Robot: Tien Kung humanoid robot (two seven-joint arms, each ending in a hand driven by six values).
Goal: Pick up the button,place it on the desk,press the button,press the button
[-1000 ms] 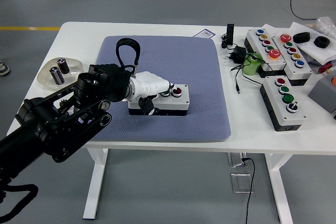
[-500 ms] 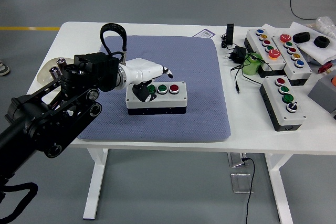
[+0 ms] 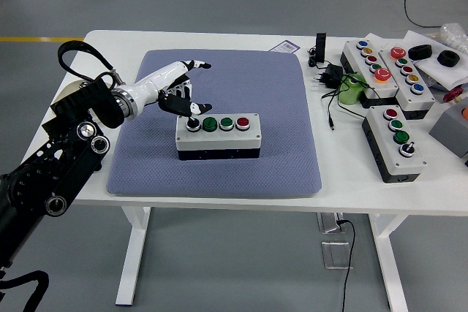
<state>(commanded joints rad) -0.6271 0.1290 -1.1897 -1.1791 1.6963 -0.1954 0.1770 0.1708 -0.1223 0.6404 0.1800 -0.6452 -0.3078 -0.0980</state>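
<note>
A white button box [image 3: 218,137] with a black base lies on the blue-grey mat [image 3: 219,85]. Its top carries a black selector knob, two green buttons and a red button [image 3: 243,123] in a row. My left hand [image 3: 181,87], white with black fingertips, hovers up and left of the box, fingers spread and holding nothing. It does not touch the box. The right arm is out of view.
Several more button boxes [image 3: 395,140] stand at the table's right side, with a black plug and cable [image 3: 330,78] and a green object beside them. A shallow dish [image 3: 67,93] sits at the far left, mostly behind my left arm.
My left hand has lifted off the box's buttons and drawn back up and to the left, fingers spreading. The box has not moved over the last half second.
</note>
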